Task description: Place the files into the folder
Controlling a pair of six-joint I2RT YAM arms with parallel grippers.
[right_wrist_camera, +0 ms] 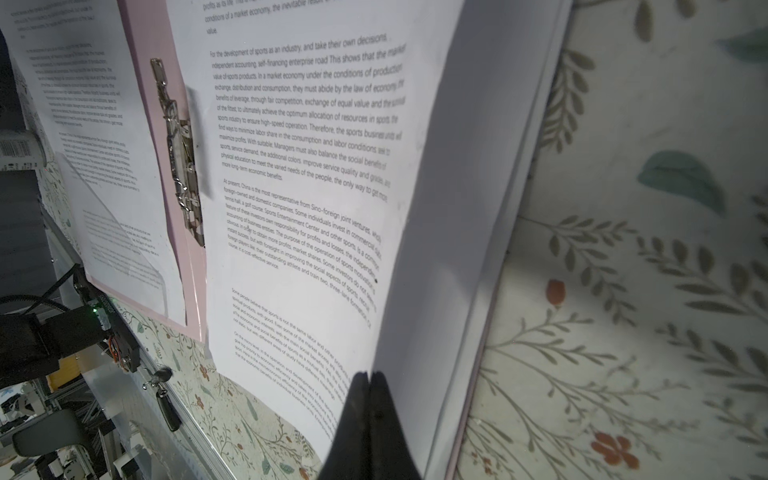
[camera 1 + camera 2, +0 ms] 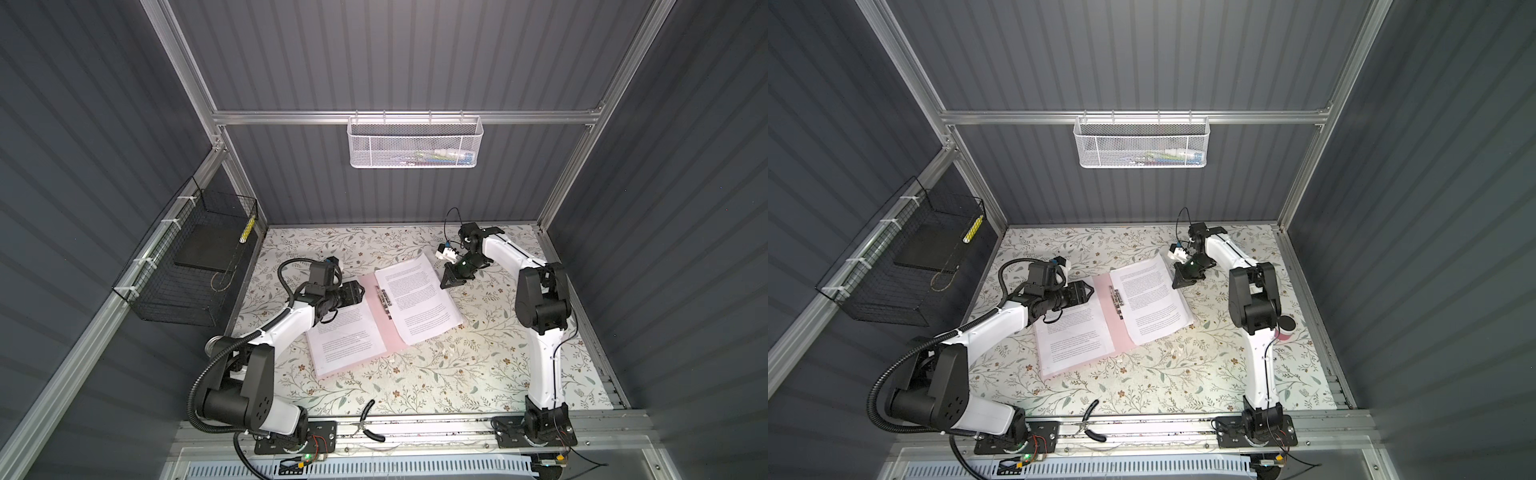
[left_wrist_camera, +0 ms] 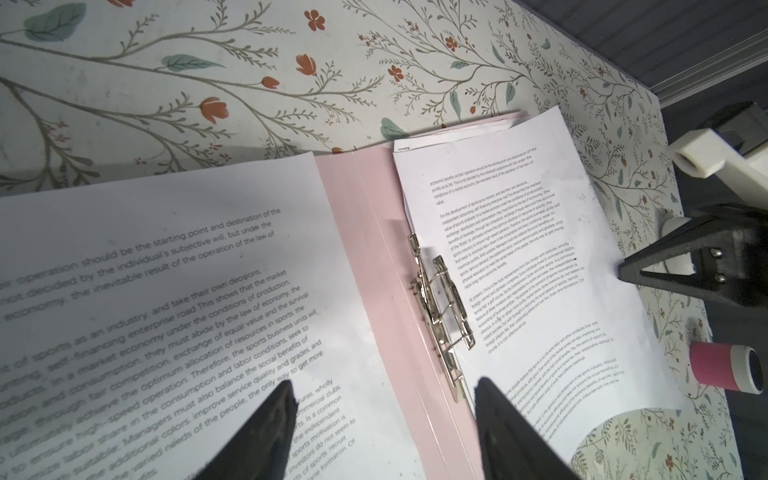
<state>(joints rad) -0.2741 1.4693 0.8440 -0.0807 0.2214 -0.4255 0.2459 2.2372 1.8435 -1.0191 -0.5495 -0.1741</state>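
The pale pink folder lies open on the floral table, its silver clip along the spine. One printed sheet of the files lies on its left half. A small stack of them covers the right half. My left gripper hovers open over the spine, holding nothing. At the stack's far right edge, my right gripper is shut on the slightly lifted top sheet.
A pink and white roll stands right of the folder beside the right arm. Black-handled pliers lie at the table's front edge. A black wire basket with a black slab hangs on the left wall, and a white mesh basket on the back wall.
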